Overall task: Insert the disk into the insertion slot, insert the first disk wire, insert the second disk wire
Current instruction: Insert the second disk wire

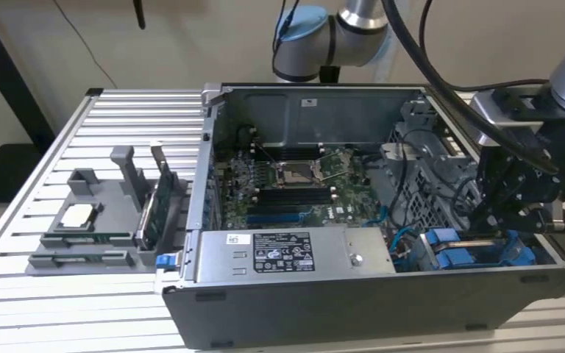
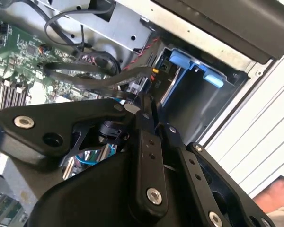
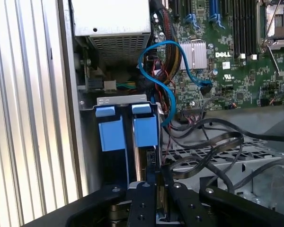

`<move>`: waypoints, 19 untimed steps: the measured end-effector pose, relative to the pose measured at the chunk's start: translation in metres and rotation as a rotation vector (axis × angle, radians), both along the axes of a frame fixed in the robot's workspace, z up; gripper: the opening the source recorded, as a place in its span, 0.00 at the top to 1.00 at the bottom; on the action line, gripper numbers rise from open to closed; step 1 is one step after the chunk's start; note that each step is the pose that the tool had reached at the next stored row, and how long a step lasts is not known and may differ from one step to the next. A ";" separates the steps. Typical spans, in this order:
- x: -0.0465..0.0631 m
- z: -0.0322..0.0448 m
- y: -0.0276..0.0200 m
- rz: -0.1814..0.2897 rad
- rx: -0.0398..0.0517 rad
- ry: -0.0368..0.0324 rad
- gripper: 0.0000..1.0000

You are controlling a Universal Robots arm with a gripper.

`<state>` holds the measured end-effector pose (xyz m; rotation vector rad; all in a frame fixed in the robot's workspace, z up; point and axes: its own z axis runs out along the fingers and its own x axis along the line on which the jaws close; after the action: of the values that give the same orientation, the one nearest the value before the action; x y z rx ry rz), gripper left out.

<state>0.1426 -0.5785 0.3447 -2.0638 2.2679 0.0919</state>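
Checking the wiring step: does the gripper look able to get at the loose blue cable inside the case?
Probably yes. The gripper hangs inside the open computer case at the blue drive bay clips, and the blue cable loops right beside them, though black cables crowd nearby.

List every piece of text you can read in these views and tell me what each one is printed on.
Power-supply box: a white sticker and a black label, all print too small to read.
Motherboard: a white brand mark, left unquoted, and tiny white markings, too small to read.
Sticker on the case's back wall: blurred, unreadable.
No other text is legible.
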 end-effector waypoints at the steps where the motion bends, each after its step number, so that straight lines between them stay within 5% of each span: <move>1: 0.000 -0.0004 0.0000 0.000 -0.0001 0.0000 0.84; 19: 0.000 -0.0074 -0.0001 0.016 -0.0016 -0.0003 0.84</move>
<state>0.1428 -0.5786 0.3373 -2.0833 2.2518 0.0907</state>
